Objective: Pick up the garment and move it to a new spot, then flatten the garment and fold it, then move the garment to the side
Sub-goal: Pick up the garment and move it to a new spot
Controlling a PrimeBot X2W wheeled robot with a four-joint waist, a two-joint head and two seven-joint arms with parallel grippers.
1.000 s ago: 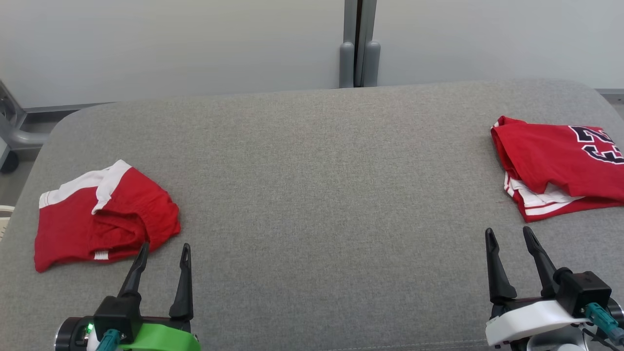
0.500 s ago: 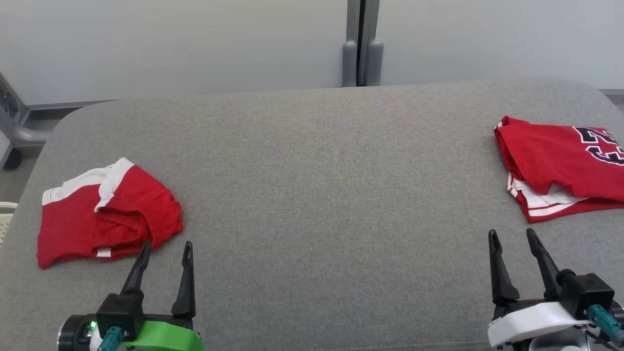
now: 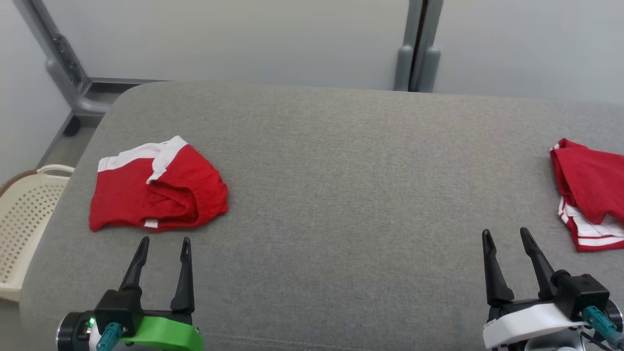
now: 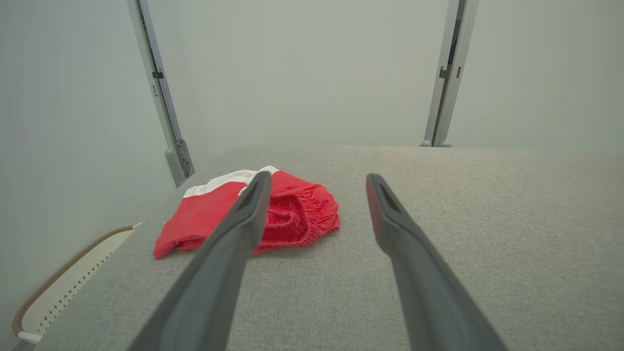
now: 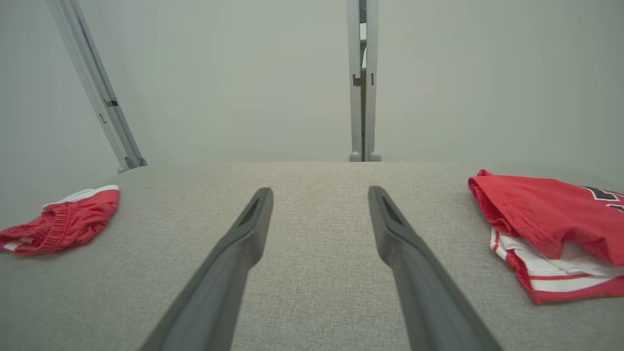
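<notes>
**Left gripper** (image 3: 165, 240): jaws spread wide, nothing between them. It sits over the near-left part of the grey padded top (image 3: 341, 161), fingers aimed toward the far edge.

**Right gripper** (image 3: 505, 231): jaws likewise spread and empty, over the near-right part of the top.

Just beyond the left fingertips, near the left edge, lie the red-and-white shorts (image 3: 156, 192). They are bunched: the elastic waistband gapes toward the near edge, and a white band folds over along the far side. No finger touches them.

At the right edge, beyond the right gripper and to its right, lies a red jersey (image 3: 587, 195) with white striped trim. Its layers are stacked in what looks like a fold. A cream perforated basket (image 3: 24, 219) stands off the left edge, lower than the top.

**Status, as judged:**
- The jersey looks finished and set aside.
- The shorts appear to be the garment now in hand.
- Pick-up has not begun, so every step remains — lift and relocate, flatten, fold, move to the side.
- The middle of the top offers room for the flattening.
- The left gripper is the one placed to make the first grasp.
</notes>
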